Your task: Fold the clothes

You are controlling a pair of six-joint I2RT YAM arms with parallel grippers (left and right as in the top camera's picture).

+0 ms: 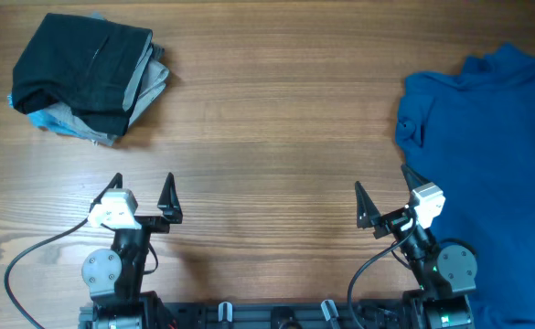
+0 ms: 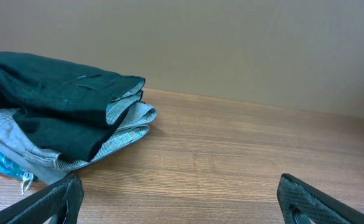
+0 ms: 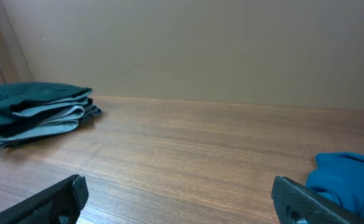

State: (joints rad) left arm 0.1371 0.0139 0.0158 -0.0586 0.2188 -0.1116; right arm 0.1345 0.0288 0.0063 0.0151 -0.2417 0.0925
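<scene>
A folded stack of clothes (image 1: 89, 73) lies at the table's far left: a black garment on top, a grey one and a light blue one under it. It also shows in the left wrist view (image 2: 57, 112) and the right wrist view (image 3: 35, 112). A large blue garment (image 1: 496, 164) lies spread and unfolded at the right, running off the table's right side; a corner of it shows in the right wrist view (image 3: 350, 177). My left gripper (image 1: 142, 199) is open and empty near the front edge. My right gripper (image 1: 383, 196) is open and empty, just left of the blue garment.
The wooden table (image 1: 276, 137) runs between the stack and the blue garment. A black cable (image 1: 29, 260) loops at the front left beside the left arm's base. A plain wall stands behind the table in both wrist views.
</scene>
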